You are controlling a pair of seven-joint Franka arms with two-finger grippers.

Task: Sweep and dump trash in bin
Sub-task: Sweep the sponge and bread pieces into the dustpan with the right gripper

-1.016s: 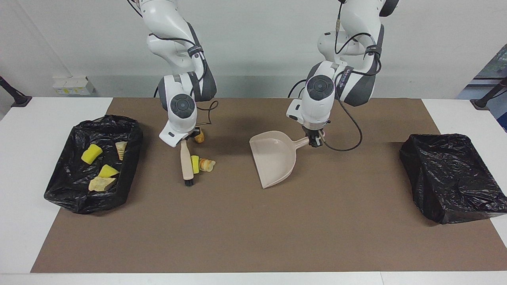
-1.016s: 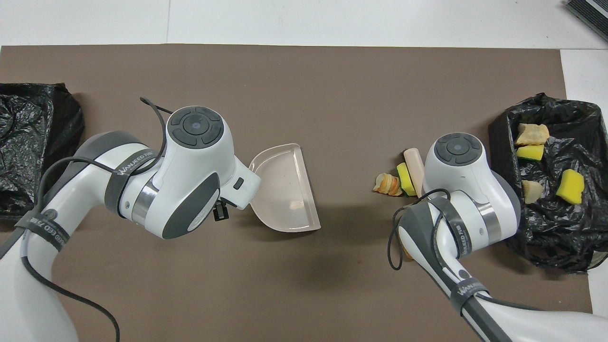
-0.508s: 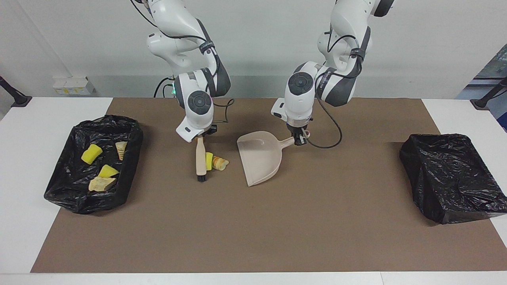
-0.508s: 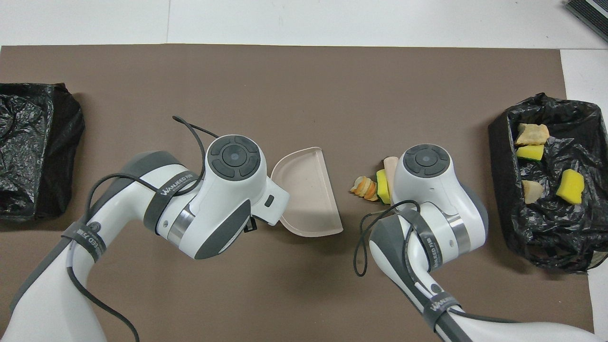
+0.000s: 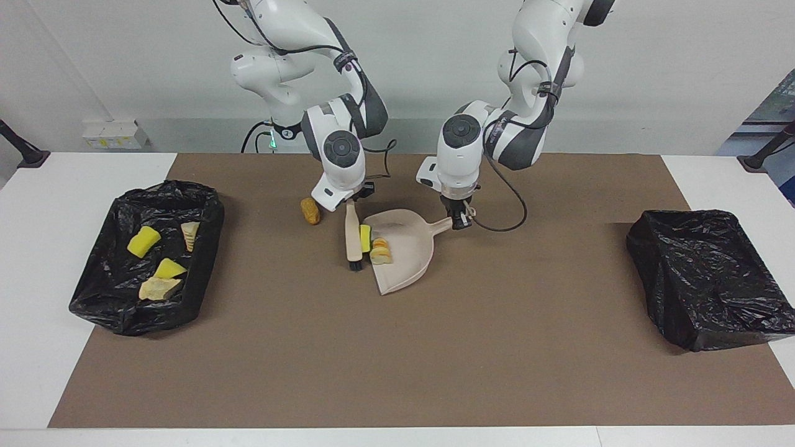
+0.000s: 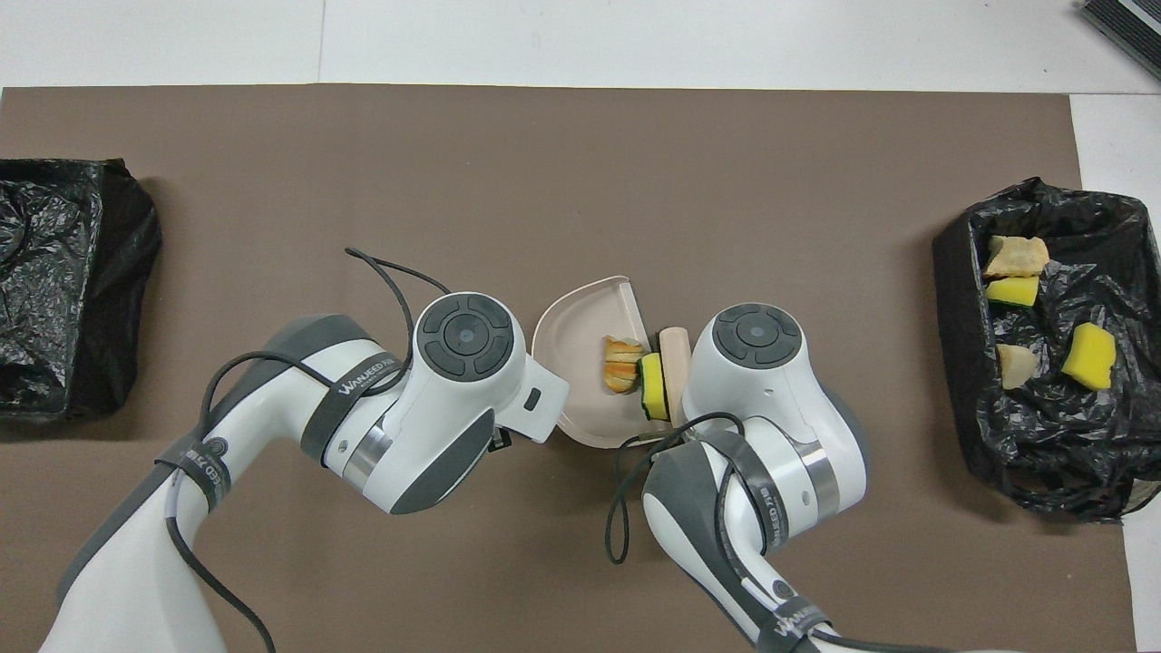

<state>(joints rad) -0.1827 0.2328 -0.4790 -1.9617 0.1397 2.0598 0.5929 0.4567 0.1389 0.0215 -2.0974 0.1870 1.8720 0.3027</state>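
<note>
The right gripper (image 5: 353, 202) is clamped on the handle of a small brush (image 5: 353, 239), a smooth cream-coloured stick with dark bristles at its tip. The brush lies low over the brown mat (image 5: 397, 347) on the desk (image 5: 37, 385), its long axis running away from the robots, bristle end farthest from them. Pressed against its side is a bright yellow sponge chunk (image 5: 365, 238), a porous block standing on edge at the open lip of the dustpan (image 5: 407, 254). Just inside that lip sits a cream-tan ridged lump (image 5: 380, 251) with orange streaks, touching the sponge.

The dustpan is smooth beige plastic, a shallow scoop with a rounded back wall; its mouth faces the right arm's end of the desk. The left gripper (image 5: 460, 220) is closed on its stubby handle.

An orange-brown oblong nugget (image 5: 309, 210) lies alone on the mat, nearer the robots than the brush, toward the right arm's end.

The crinkled black-bag-lined bin (image 5: 99, 298) at the right arm's end holds two yellow sponge chunks and two cream-tan lumps. A second bag-lined bin (image 5: 708, 279) sits at the left arm's end.
</note>
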